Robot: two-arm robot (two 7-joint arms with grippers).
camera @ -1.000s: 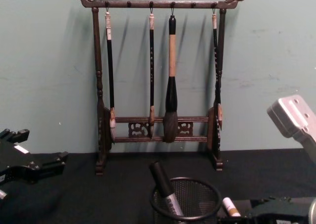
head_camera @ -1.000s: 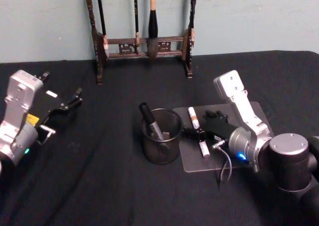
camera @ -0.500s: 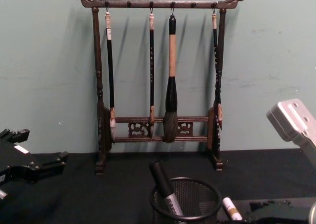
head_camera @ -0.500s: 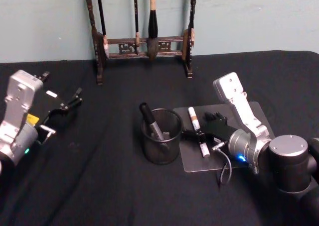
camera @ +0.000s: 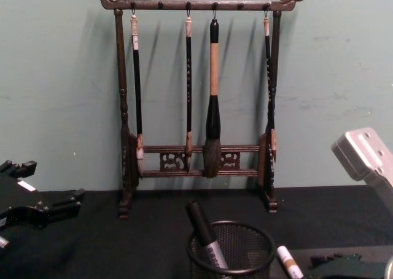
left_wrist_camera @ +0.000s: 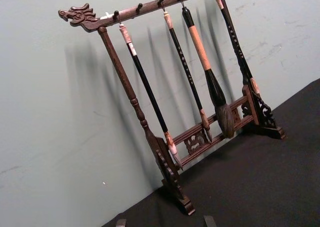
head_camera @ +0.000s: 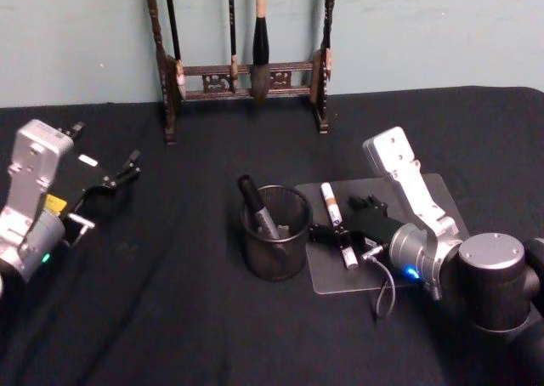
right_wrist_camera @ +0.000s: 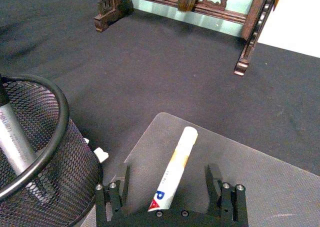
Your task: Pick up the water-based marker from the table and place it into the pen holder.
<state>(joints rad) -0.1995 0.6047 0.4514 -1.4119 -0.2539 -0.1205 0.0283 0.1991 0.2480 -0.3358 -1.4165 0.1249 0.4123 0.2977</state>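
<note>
White water-based marker (right_wrist_camera: 175,169) lies between right gripper's (right_wrist_camera: 167,176) spread jaws; round black wire-mesh pen holder (right_wrist_camera: 60,182) beside them holds grey pen (right_wrist_camera: 12,147); left gripper (head_camera: 109,190) parked, jaws spread.

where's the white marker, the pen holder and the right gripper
white marker (head_camera: 329,201), head view, labelled barrel
pen holder (head_camera: 270,257), head view, mesh wall
right gripper (right_wrist_camera: 168,173), right wrist view, between fingertips

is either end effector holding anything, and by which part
Nothing is held. The open right end effector straddles the marker lying on the mat; the left end effector is empty.
</note>
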